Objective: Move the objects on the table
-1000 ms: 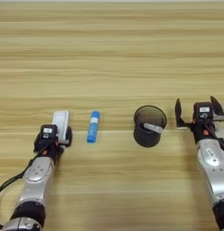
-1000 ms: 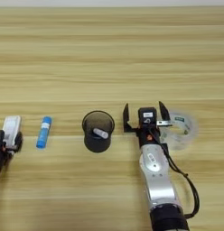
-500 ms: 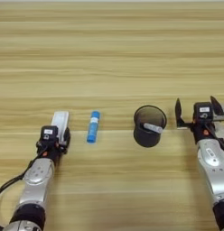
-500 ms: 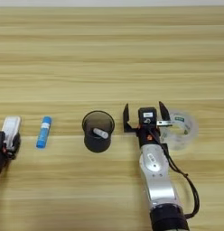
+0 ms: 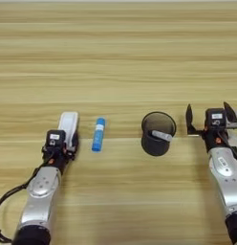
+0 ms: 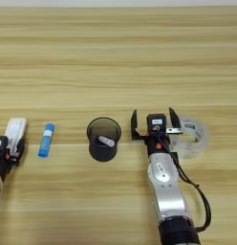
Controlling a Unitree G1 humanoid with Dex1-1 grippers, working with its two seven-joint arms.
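On light wood-grain tabletop [image 5: 120, 57], near lower left: left claw [image 5: 63, 143], fingers closed on white cassette, holding it just off the table. Just right of cassette, apart from it: blue tube [image 5: 98, 134], lying flat, lighter cap toward far edge. Further right, near centre: black cup [image 6: 103, 139], upright, small white tube [image 6: 106, 141] leaning inside. Right of cup, not touching: right claw [image 6: 154, 123], fingers spread wide, holding nothing. Just beyond its outer finger: clear tape roll [image 6: 191, 137], lying flat.

Step in hand, judged from layout: likely picking up cassette with left claw. To do well: keep fingers firmly closed since piece is already gripped and off the table, lift straight up. Keep clear of tube alongside to avoid rolling it. Keep right arm parked, away from cup, to avoid tipping it.
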